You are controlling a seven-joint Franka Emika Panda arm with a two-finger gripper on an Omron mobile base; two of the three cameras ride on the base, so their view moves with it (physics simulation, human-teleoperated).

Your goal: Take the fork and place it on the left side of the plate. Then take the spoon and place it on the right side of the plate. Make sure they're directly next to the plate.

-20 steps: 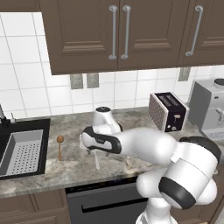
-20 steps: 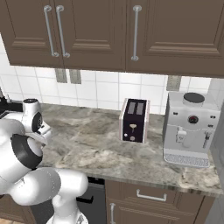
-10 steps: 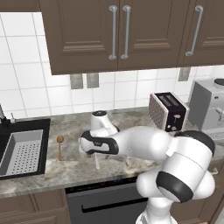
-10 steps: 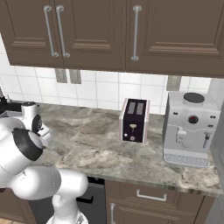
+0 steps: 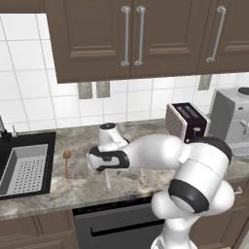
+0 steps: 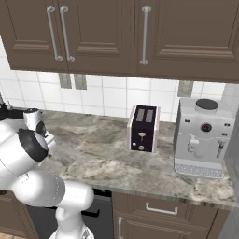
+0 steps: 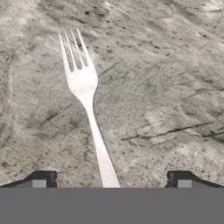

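On the counter (image 5: 87, 187) the spoon (image 5: 66, 162) lies between the sink (image 5: 24, 168) and the fork (image 7: 87, 105) below my gripper (image 7: 111, 179).

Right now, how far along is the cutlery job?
Nothing looks placed yet. The fork lies flat on the counter, running up between the open pincer's fingertips, so the pick looks lined up but no grip is made. The wooden spoon lies by the sink, untouched. Left to do: grasp the fork, set it left of the plate, then the spoon on the right.
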